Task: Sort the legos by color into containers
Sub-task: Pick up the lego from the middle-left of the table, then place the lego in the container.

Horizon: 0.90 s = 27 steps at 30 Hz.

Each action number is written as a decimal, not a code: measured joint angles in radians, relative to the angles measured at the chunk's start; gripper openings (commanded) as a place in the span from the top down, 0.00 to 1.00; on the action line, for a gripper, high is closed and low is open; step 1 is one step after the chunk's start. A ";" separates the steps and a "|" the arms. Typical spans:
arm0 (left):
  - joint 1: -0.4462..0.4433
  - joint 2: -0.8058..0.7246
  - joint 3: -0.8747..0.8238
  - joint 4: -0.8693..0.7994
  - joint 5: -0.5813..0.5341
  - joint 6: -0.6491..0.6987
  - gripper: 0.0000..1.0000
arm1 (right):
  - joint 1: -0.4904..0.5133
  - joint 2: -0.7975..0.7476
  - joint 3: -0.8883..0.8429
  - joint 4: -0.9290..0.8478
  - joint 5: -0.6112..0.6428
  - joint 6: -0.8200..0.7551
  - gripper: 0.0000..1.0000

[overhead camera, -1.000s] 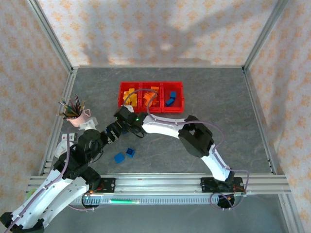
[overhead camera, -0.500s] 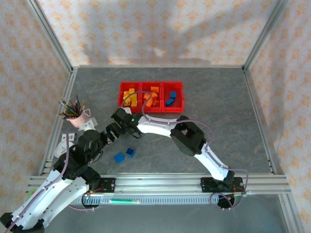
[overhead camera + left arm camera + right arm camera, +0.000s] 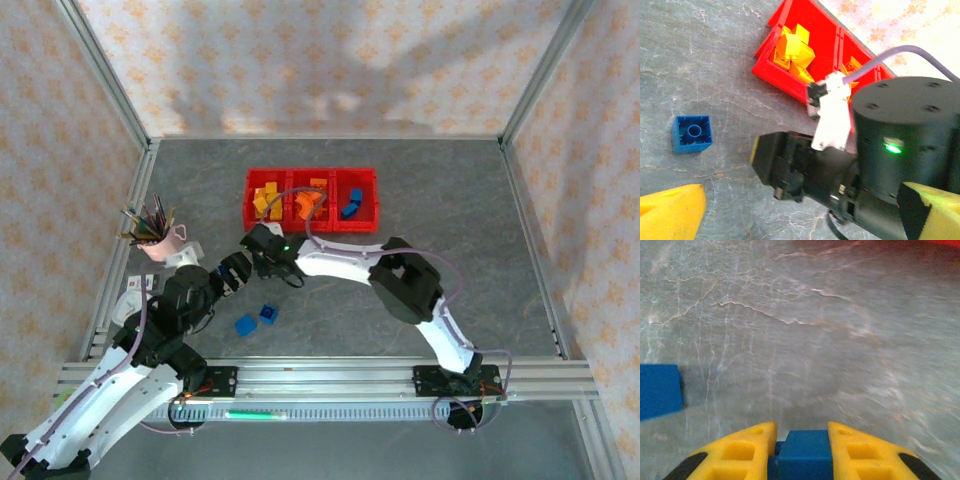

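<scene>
containers (image 3: 362,225) row: long axis left-right | right end effector (image 3: 801,432): grips blue brick (image 3: 802,454)

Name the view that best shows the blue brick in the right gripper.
Right wrist: the blue brick sits close up, clamped between the right gripper's yellow fingers. From above and from the left wrist, the right arm's black body largely hides it.

— What do you see around the grey marbled table (image 3: 450,200)?
— You see floral-papered walls (image 3: 330,60) behind and beside it, aluminium posts (image 3: 112,80) at its far corners, soft shadows (image 3: 300,95) above its far edge.
</scene>
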 measured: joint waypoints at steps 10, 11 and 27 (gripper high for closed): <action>0.000 0.134 0.000 0.143 0.088 0.048 0.01 | -0.246 -0.381 -0.300 0.068 -0.008 0.002 0.75; 0.000 0.153 0.000 0.163 0.095 0.052 0.01 | -0.282 -0.397 -0.314 0.074 -0.008 -0.002 0.75; 0.000 0.410 0.017 0.402 0.129 0.079 0.01 | -0.540 -0.113 -0.091 0.123 0.003 -0.142 0.69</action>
